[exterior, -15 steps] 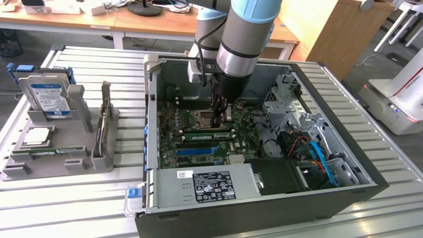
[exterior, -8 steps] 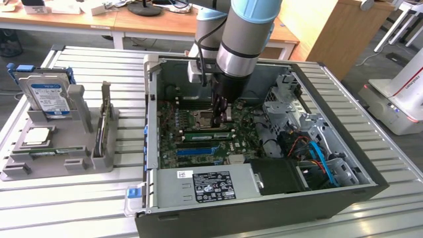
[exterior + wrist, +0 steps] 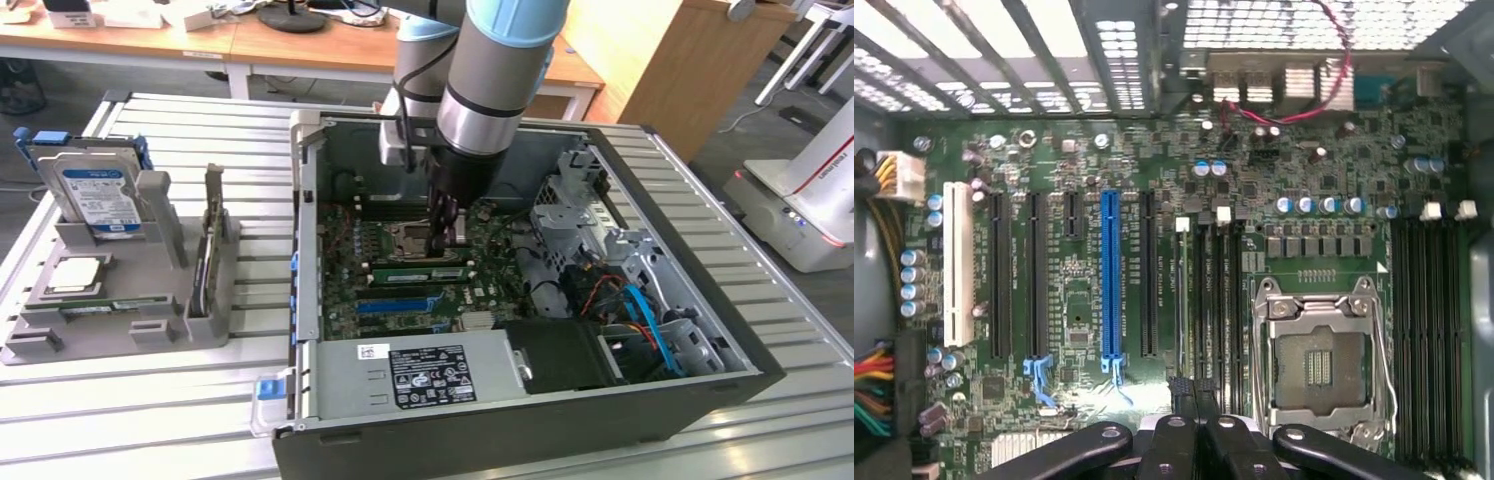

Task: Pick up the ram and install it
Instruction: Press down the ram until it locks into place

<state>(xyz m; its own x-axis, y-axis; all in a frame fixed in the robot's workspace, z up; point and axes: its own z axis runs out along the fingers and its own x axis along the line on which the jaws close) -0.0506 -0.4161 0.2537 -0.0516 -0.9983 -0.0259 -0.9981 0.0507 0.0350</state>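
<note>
The ram (image 3: 1182, 300) stands edge-on in a memory slot of the motherboard (image 3: 1074, 300), beside the open processor socket (image 3: 1319, 365). In the exterior view the ram (image 3: 420, 271) is a green stick lying along the slots inside the open computer case (image 3: 534, 400). My gripper (image 3: 449, 245) reaches straight down into the case. Its black fingers (image 3: 1176, 425) are closed together, and the gripper (image 3: 1192, 388) is shut with its tips at one end of the stick. Whether the tips press on the stick I cannot tell.
Left of the case, a grey holder tray (image 3: 160, 330) carries a silver hard drive (image 3: 100, 195), a square processor chip (image 3: 74, 275) and a thin upright card (image 3: 208, 245). Cables (image 3: 641, 310) and drive cages crowd the case on the exterior view's right. Wooden desks stand behind.
</note>
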